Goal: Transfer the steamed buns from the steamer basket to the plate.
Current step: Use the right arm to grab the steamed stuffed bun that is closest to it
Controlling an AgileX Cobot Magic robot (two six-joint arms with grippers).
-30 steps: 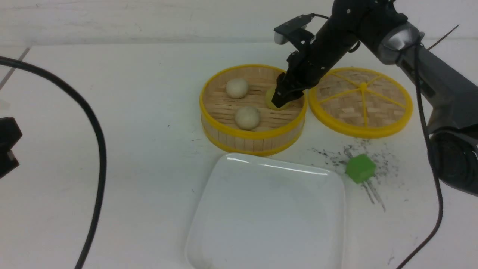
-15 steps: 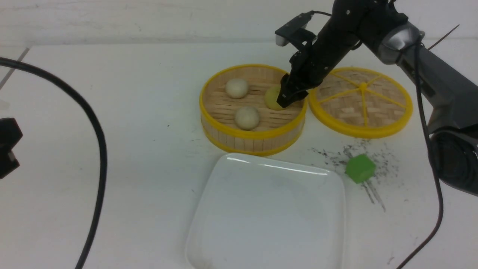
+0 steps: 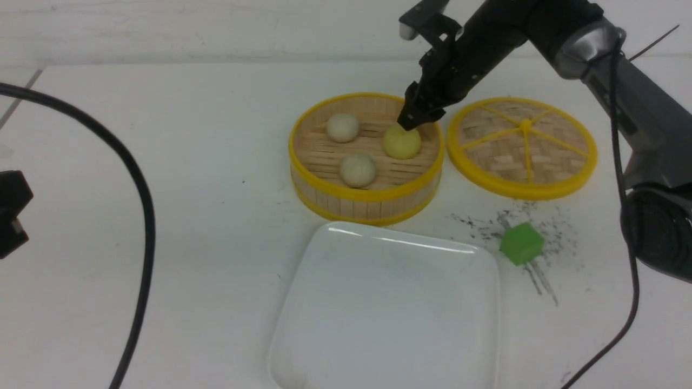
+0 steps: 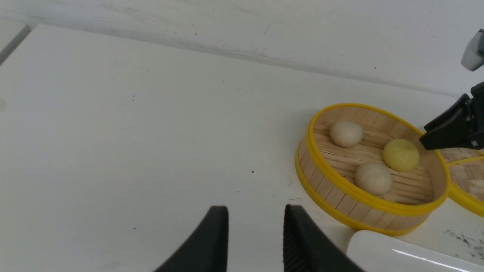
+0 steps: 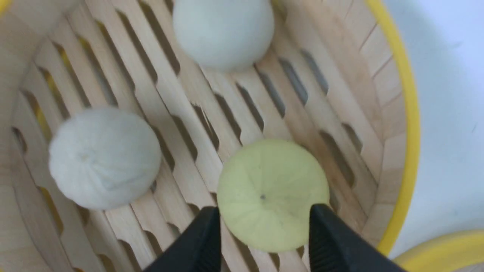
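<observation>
One yellow bun (image 3: 401,141), just beneath right gripper (image 3: 415,118)

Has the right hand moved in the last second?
Yes. The right hand has risen off the pale yellow round bun, toward the far rim of the bamboo steamer basket.

No word, number, brand or label can be read in any view. The only marks are black scratchy smudges (image 3: 476,222) on the white bench (image 3: 216,162), just beside the far right corner of the glossy white square plate (image 3: 389,313). They form no letter or digit.
</observation>
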